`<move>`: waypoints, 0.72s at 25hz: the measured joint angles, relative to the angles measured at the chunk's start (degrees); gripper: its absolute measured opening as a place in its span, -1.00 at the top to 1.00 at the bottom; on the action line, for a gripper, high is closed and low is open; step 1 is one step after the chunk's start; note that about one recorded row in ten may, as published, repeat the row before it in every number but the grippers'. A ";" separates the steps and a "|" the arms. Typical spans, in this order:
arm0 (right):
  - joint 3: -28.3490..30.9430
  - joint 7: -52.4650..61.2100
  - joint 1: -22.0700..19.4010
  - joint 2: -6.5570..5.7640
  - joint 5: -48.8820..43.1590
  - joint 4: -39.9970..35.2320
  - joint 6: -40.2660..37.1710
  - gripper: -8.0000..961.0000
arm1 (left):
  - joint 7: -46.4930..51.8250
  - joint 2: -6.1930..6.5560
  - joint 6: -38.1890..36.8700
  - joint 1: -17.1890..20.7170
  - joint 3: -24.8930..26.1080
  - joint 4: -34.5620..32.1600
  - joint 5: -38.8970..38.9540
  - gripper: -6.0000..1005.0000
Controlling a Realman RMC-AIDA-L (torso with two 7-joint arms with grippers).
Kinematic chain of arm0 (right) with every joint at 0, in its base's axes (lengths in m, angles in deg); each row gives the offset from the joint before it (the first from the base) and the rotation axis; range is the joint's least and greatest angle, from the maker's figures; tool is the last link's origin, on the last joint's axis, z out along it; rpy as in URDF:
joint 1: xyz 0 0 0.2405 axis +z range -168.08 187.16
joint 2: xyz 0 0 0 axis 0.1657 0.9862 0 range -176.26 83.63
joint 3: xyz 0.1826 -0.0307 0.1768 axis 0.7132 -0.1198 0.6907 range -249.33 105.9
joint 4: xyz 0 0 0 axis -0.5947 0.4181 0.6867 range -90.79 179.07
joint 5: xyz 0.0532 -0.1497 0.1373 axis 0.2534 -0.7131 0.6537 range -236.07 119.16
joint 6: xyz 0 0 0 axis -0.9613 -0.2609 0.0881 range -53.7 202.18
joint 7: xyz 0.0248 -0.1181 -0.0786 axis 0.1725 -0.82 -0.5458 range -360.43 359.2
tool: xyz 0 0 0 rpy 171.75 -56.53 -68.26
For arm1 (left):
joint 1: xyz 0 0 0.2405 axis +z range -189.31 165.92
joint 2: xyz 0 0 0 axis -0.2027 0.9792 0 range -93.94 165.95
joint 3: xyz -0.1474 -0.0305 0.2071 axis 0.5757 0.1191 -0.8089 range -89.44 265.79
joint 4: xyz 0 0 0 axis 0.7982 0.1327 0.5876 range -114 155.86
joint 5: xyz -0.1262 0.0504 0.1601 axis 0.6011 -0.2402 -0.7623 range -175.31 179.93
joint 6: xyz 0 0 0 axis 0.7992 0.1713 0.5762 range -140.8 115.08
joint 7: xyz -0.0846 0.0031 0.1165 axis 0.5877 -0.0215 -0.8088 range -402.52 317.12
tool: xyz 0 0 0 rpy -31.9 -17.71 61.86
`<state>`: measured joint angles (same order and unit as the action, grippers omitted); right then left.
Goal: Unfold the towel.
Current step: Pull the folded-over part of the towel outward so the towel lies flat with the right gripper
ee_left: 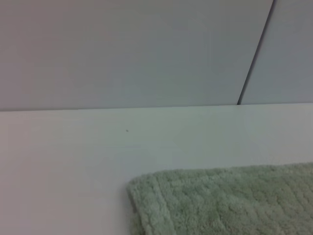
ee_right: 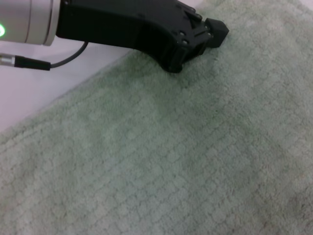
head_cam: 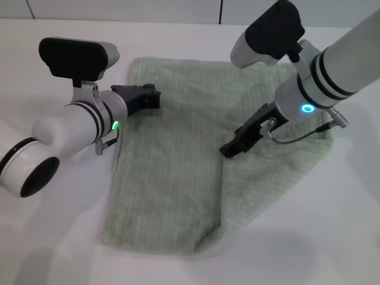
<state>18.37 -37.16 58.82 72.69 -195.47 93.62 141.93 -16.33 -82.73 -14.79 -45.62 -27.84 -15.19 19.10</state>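
The towel (head_cam: 178,172) is a pale green ribbed cloth lying on the white table (head_cam: 53,237). Its right part lies as an upper layer whose edge runs down the middle to the near corner. My left gripper (head_cam: 148,97) rests low over the towel's far left edge. It also shows in the right wrist view as the black left gripper (ee_right: 212,35), touching or just above the towel (ee_right: 186,156). My right gripper (head_cam: 230,148) points down at the middle edge of the upper layer. The left wrist view shows only a hemmed corner of the towel (ee_left: 220,200).
A pale wall (ee_left: 137,49) with a dark vertical seam (ee_left: 255,54) stands behind the table's far edge. Bare white table surrounds the towel on the left, the near side and the right.
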 joint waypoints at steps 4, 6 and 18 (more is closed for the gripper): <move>0.00 0.19 0.13 0.00 0.00 0.00 -0.02 -0.17 | 0.00 0.00 0.00 0.00 0.00 -0.01 0.00 0.99; 0.00 0.21 0.22 0.00 0.00 -0.03 -0.02 -0.09 | 0.00 0.00 0.00 0.00 0.00 0.00 0.00 0.99; -0.08 0.28 0.29 -0.01 -0.01 -0.10 -0.10 0.29 | 0.00 0.00 0.00 0.07 0.00 -0.01 0.00 0.99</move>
<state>18.29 -36.89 59.11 72.68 -195.48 93.52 141.83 -16.33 -82.73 -14.79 -45.55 -27.84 -15.20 19.10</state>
